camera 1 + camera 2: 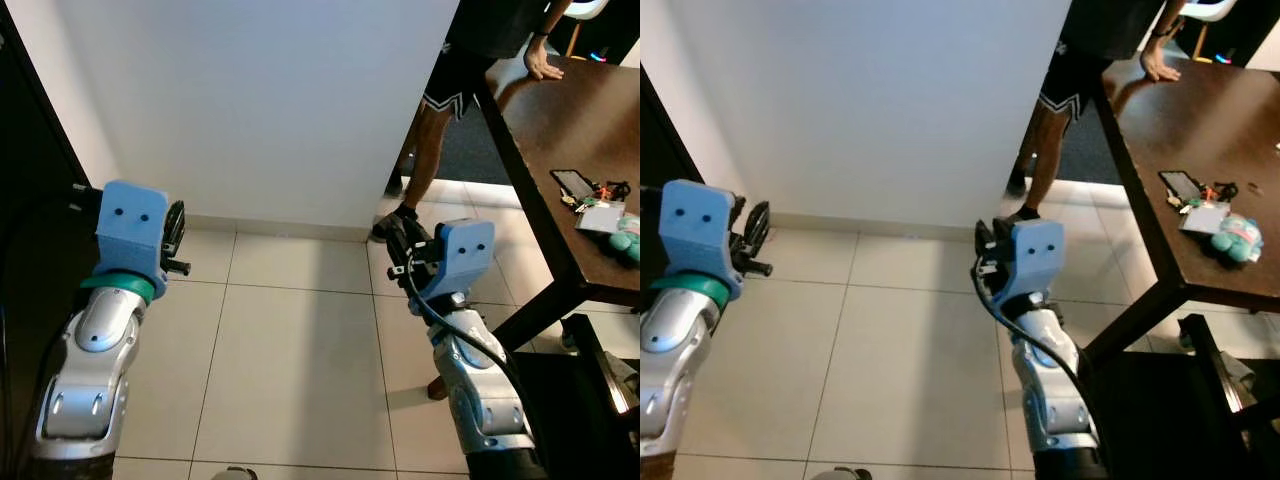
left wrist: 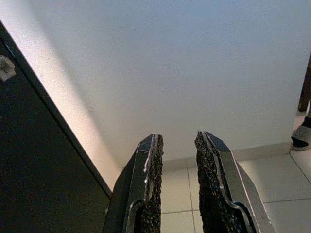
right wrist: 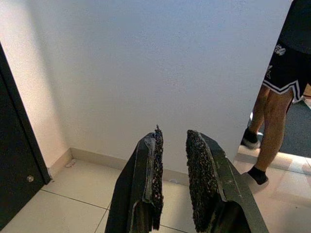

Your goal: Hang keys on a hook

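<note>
A: What sort of place was I in?
B: A home. Pale tiled floor [image 1: 290, 350], plain white wall [image 1: 260, 100] with skirting, dark wooden table [image 1: 560, 130] holding small clutter, and a person [image 1: 450, 90] in shorts and socks leaning on it.

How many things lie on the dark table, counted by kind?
Phone: 1
Bunch of keys: 1
White card: 1
Teal plush toy: 1
Total: 4
</note>
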Controlling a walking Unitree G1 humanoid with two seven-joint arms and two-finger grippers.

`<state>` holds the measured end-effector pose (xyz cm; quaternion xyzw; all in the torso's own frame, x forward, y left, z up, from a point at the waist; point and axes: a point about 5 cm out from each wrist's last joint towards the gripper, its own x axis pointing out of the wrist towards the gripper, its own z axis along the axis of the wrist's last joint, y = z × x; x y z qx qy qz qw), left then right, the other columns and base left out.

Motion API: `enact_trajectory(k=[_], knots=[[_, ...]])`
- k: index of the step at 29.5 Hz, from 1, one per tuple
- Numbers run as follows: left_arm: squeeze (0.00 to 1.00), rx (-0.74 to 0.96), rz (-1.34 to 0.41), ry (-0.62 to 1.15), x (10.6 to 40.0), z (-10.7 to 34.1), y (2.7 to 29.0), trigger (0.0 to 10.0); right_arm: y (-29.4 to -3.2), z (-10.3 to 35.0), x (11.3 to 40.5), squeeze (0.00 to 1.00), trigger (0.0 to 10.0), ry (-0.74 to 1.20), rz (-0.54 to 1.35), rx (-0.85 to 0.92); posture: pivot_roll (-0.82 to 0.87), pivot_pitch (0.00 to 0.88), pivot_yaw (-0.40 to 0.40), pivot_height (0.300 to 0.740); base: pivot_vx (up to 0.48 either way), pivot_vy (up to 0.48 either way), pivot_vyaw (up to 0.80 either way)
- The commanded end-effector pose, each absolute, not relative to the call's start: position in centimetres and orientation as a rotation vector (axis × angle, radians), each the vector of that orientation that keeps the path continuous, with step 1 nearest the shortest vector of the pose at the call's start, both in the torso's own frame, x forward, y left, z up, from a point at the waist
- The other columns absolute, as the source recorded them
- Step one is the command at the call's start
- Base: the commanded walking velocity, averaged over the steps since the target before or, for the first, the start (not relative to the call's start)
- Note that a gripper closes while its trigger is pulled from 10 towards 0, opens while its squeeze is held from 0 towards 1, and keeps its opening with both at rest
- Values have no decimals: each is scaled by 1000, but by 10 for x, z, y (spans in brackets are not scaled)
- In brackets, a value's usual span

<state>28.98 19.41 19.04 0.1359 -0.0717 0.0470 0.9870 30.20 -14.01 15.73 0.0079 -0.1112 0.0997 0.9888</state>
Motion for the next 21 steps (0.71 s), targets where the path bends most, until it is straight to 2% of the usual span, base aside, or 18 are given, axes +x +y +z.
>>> enact_trajectory(k=[1,21], knots=[[0,283,100,-139,290,188,194,10000,-143,159,302,0,10000,-219,185,20,109,0,5,740,0,0,0],[0,278,121,-182,290,190,189,10000,-134,156,302,0,10000,-216,211,7,115,0,6,740,0,0,0]])
